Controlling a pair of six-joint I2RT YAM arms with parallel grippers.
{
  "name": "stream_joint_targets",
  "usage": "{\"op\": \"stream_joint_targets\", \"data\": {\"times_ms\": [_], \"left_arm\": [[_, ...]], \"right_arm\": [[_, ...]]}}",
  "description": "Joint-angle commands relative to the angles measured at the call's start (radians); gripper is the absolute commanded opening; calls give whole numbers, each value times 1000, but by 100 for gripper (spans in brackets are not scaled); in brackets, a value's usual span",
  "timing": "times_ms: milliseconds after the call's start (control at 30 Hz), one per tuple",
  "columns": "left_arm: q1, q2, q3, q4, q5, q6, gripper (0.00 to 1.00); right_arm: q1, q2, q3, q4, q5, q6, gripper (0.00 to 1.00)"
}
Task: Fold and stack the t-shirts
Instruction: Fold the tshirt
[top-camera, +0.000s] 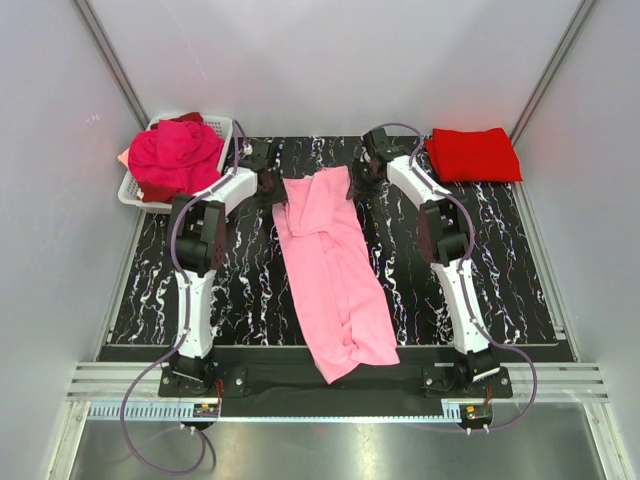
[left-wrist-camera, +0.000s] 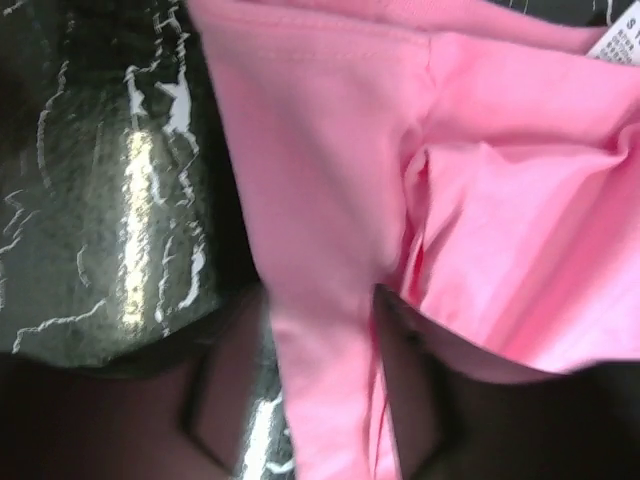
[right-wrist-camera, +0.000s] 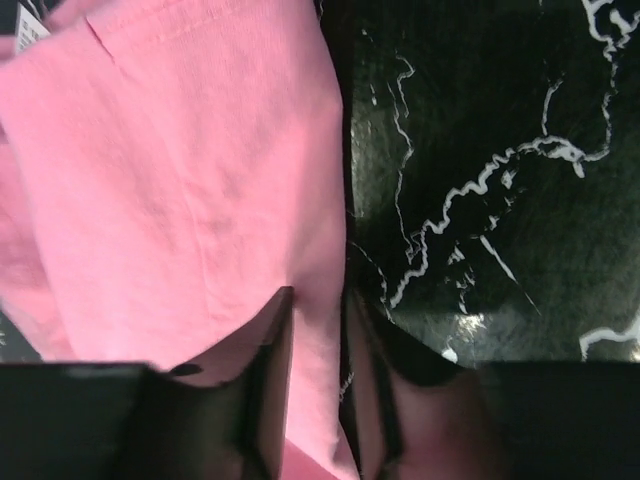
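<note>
A light pink t-shirt (top-camera: 335, 265) lies lengthwise down the middle of the black marbled mat, loosely folded into a long strip. My left gripper (top-camera: 272, 186) is closing on its far left corner; in the left wrist view the pink cloth (left-wrist-camera: 330, 250) runs between the two fingers, and a white neck label (left-wrist-camera: 618, 42) shows at the top right. My right gripper (top-camera: 362, 172) is closing on the far right corner; the right wrist view shows the cloth edge (right-wrist-camera: 200, 200) between its fingers. A folded bright red t-shirt (top-camera: 473, 154) lies at the far right.
A white mesh basket (top-camera: 141, 187) at the far left holds a heap of magenta and dark red shirts (top-camera: 177, 155). The black marbled mat (top-camera: 500, 270) covers the table. Grey walls close in on the left, right and back.
</note>
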Motion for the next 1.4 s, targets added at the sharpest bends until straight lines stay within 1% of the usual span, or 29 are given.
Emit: {"op": "stream_joint_targets", "data": {"times_ms": [0,33,67,100,133,267,400,533,567,633,667,700,733,800,833,867,900,967,1000,1033,1067,1100,1133,1167,1200,1233,1267,1333,1367], "left_arm": [[-3,51,78,17,48,-10,44],[-3,65,95,19,77,-8,27],[-3,91,115,14,88,-7,19],[-3,107,161,11,100,-7,11],[-3,123,189,5,102,-7,2],[0,250,392,-85,100,15,0],[11,350,628,-90,163,33,0],[28,404,706,-9,209,32,0],[34,407,704,44,215,27,2],[39,407,726,69,233,18,16],[42,392,733,66,236,19,28],[42,372,720,66,240,25,50],[42,346,698,72,237,30,61],[42,233,595,82,229,39,74],[42,190,556,86,224,41,84],[42,104,493,80,218,39,89],[42,63,461,68,218,33,92],[34,-71,351,10,200,32,94],[28,-120,295,-9,188,22,95],[17,-227,232,-27,177,18,95],[8,-284,91,-30,157,13,94],[2,-341,10,-27,143,-17,94],[-19,-451,-71,-17,143,-30,93],[-33,-505,-221,-7,151,-40,93],[-50,-555,-297,14,151,-71,93],[-93,-650,-431,25,152,-82,92],[-121,-695,-493,34,146,-115,92],[-228,-810,-616,71,126,-171,91],[-268,-843,-723,86,109,-198,90]], "right_arm": [[-15,13,-10,91,-81,29,32],[-23,17,-20,105,-99,46,25],[-31,21,-24,119,-113,58,18],[-38,28,-27,142,-129,71,4],[-44,34,-26,151,-136,92,0],[-90,59,-14,182,-126,137,0],[-136,68,0,222,-80,189,0],[-158,117,118,217,-66,223,0],[-158,129,147,208,-61,226,0],[-159,162,213,194,-55,226,2],[-159,175,235,188,-73,224,26],[-159,179,273,183,-87,209,40],[-159,176,287,173,-95,203,55],[-161,137,267,141,-77,198,83],[-159,110,237,142,-77,197,86],[-159,34,194,159,-74,196,88],[-161,-10,90,168,-70,201,91],[-159,-164,-40,212,-63,207,93],[-158,-220,-179,225,-58,210,94],[-159,-336,-252,242,-41,216,94],[-159,-396,-333,252,-37,226,94],[-158,-456,-495,259,-32,256,93],[-156,-569,-580,268,-26,275,92],[-147,-623,-668,274,-30,298,91],[-143,-678,-831,283,-35,337,90],[-132,-784,-909,291,-46,353,88],[-109,-836,-1043,295,-46,374,87],[-68,-977,-1153,277,-3,381,87],[-48,-1019,-1246,265,14,391,87]]}}
